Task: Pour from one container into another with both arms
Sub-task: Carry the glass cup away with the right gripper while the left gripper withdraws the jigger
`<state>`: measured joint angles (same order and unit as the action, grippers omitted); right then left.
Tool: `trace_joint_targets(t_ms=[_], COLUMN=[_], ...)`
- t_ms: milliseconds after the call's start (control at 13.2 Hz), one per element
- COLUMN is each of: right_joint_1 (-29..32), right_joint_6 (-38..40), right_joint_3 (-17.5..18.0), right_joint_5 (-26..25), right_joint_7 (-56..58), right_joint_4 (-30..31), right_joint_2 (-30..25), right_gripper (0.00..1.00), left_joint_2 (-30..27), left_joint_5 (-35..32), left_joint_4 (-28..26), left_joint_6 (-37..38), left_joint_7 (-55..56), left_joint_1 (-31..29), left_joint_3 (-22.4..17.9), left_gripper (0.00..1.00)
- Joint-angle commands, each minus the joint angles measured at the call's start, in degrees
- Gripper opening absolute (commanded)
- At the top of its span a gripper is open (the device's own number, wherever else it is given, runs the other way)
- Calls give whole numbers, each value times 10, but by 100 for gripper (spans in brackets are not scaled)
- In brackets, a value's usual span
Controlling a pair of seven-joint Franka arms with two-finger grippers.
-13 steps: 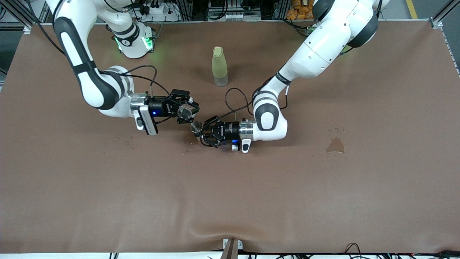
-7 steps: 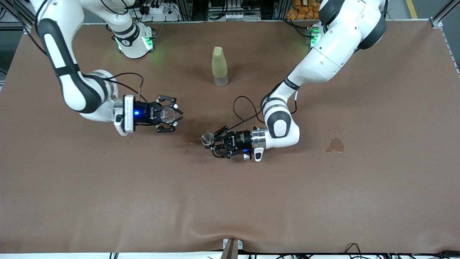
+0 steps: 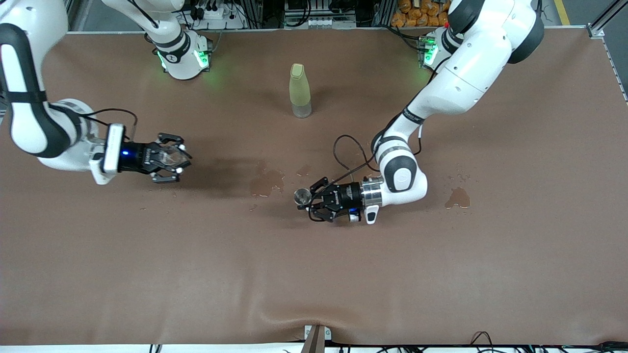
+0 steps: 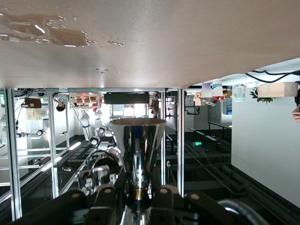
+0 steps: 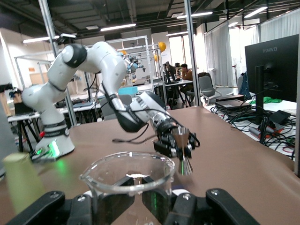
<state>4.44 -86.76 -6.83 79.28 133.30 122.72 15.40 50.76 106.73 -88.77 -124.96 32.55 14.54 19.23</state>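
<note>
I hold both loads level | right tool (image 3: 169, 158) clamped on tiny clear glass cup (image 3: 172, 156) | left tool (image 3: 314, 198) clamped on small grey metal jigger cup (image 3: 301, 196) beside puddle (image 3: 266, 184) on brown counter (image 3: 314, 274) | lower gently, avoid tipping.

brown table (image 3: 314, 274) with upright yellow-green bottle (image 3: 300, 90) and wet spill patches (image 3: 267, 184)

even overhead light is brightening the bench (image 3: 314, 274), casting soft shadows, glaring off wet patches, while wrist-view foregrounds are blurring.
</note>
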Motion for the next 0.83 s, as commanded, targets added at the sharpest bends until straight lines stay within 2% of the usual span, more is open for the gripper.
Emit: trace_joint_targets(t_ms=[0,379,606,758], right_joint_1=[16,68,86,90], right_joint_6=[36,55,58,57], right_joint_3=[-27,-28,-28,-28], right_joint_5=[-46,-81,-83,-86], right_joint_7=[64,198,258,278], right_joint_4=[-12,-33,-60,-68], right_joint_2=[26,111,177,201], right_gripper=[0,0,0,0], left_joint_2=[-54,-103,-136,-147], left_joint_5=[6,-33,-60,-73], left_joint_4=[-72,-145,-188,-206], left_joint_6=[29,73,91,109], left_joint_7=[-14,-14,-14,-14], left_joint_1=[-34,-96,-137,-164], left_joint_3=[4,5,4,4], left_gripper=[0,0,0,0])
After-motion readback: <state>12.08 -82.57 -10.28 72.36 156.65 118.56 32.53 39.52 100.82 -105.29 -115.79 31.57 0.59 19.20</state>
